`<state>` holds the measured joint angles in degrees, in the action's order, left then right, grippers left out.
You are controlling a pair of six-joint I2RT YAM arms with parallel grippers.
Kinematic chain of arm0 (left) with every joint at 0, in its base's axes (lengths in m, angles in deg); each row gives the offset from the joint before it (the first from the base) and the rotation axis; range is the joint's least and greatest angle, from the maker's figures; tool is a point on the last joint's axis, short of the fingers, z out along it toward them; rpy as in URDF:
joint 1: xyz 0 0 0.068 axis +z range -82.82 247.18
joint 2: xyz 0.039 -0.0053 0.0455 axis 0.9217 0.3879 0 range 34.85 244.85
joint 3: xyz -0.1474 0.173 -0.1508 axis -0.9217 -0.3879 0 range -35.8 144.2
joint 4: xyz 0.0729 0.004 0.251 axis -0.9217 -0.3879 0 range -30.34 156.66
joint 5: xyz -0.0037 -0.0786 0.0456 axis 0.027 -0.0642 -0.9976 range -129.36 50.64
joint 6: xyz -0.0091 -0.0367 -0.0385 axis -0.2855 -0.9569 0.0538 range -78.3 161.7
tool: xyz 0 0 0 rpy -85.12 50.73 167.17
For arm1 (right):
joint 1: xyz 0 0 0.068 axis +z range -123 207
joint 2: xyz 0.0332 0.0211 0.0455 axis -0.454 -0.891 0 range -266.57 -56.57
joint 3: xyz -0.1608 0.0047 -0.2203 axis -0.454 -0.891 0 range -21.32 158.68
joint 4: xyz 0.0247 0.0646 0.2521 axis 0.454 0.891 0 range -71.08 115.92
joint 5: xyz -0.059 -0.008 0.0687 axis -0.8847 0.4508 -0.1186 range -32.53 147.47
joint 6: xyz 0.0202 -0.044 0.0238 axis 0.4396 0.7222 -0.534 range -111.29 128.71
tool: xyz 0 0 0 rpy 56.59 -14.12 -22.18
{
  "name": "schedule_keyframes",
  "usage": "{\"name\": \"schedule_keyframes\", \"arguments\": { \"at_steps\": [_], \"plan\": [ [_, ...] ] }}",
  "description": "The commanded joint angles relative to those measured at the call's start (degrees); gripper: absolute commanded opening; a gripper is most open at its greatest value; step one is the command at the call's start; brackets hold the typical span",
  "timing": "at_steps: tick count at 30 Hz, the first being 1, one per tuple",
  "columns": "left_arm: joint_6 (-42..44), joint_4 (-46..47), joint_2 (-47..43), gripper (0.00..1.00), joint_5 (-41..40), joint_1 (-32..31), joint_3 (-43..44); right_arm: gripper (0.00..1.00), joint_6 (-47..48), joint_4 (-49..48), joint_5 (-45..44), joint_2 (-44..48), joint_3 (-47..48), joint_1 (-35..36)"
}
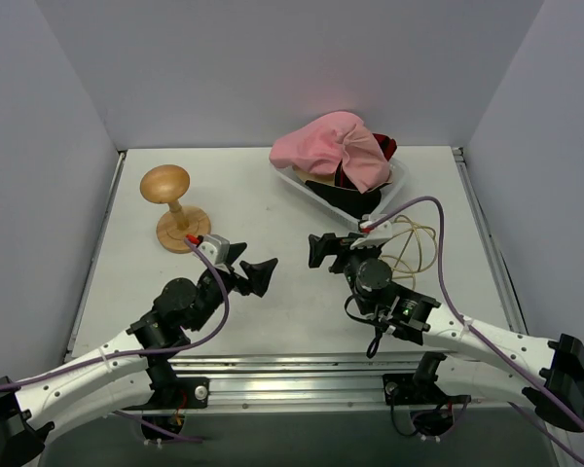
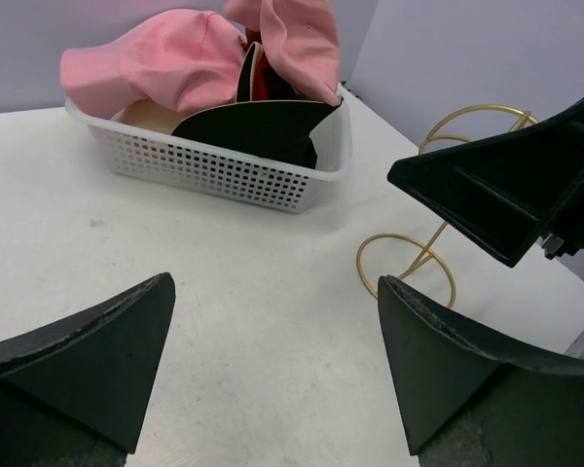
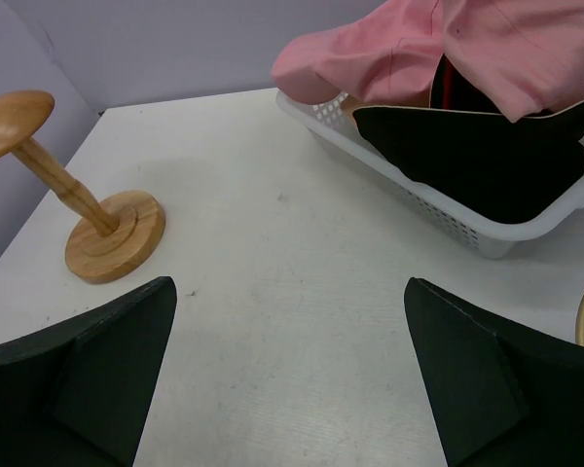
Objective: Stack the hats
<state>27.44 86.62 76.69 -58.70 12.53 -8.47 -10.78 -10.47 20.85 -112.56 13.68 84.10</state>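
First pick pending | my left tool and right tool hung spread, empty | pink-topped heap of soft fabric hats sat in white plastic mesh basket ahead of right tool | next, I judged, needed a forward reach and a pinch on top.

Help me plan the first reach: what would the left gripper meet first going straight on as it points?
Probably the near wall of the basket holding the hats, after bare table. The right gripper sits just right of that line; depth is unclear.
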Motion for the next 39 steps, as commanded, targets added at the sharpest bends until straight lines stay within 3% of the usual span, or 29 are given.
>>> {"name": "schedule_keyframes", "arguments": {
  "at_steps": [1,10,12,14,16,18,21,23,26,33,39],
  "plan": [
    [1.1,2.4,0.0,0.94,-1.1,-0.2,-0.3,1.0,-0.3,-3.3,-0.1,2.7,-1.3,0.4],
    [2.3,1.5,0.5,0.94,-3.0,-0.1,0.4,1.0,-1.3,0.1,0.0,-1.6,3.1,0.4],
    [2.4,2.1,-0.4,0.94,-3.5,-0.2,-0.6,0.99,-2.2,7.4,-2.7,-5.0,10.0,0.3],
    [2.4,3.2,-1.4,0.94,-4.2,-0.1,-1.4,0.99,-2.8,13.5,-11.4,-8.2,16.1,-0.1],
    [2.5,3.4,-1.7,0.94,-5.8,-0.1,-1.9,0.96,1.9,15.7,-15.0,-12.8,22.9,-2.5],
    [2.4,3.2,-1.6,0.94,-7.0,-0.1,-2.0,0.85,4.9,14.5,-13.1,-16.4,26.1,-6.4],
    [2.3,3.2,-1.5,0.94,-7.2,-0.1,-2.0,0.78,3.7,17.2,-2.5,-21.9,33.7,-17.0],
    [2.2,3.1,-1.8,0.94,-7.0,-0.2,-2.1,0.77,2.8,19.3,3.6,-24.9,38.7,-22.8],
    [2.0,3.2,-2.2,0.94,-7.0,-0.2,-2.3,0.75,3.0,23.1,4.9,-30.9,45.1,-26.8],
    [1.5,3.6,-2.2,0.94,-6.7,-0.2,-2.4,0.71,9.0,21.8,13.7,-38.6,48.6,-31.4],
    [1.6,3.8,-1.9,0.94,-6.2,-0.2,-2.2,0.71,11.5,24.2,10.0,-43.6,51.6,-32.6]
  ]
}}
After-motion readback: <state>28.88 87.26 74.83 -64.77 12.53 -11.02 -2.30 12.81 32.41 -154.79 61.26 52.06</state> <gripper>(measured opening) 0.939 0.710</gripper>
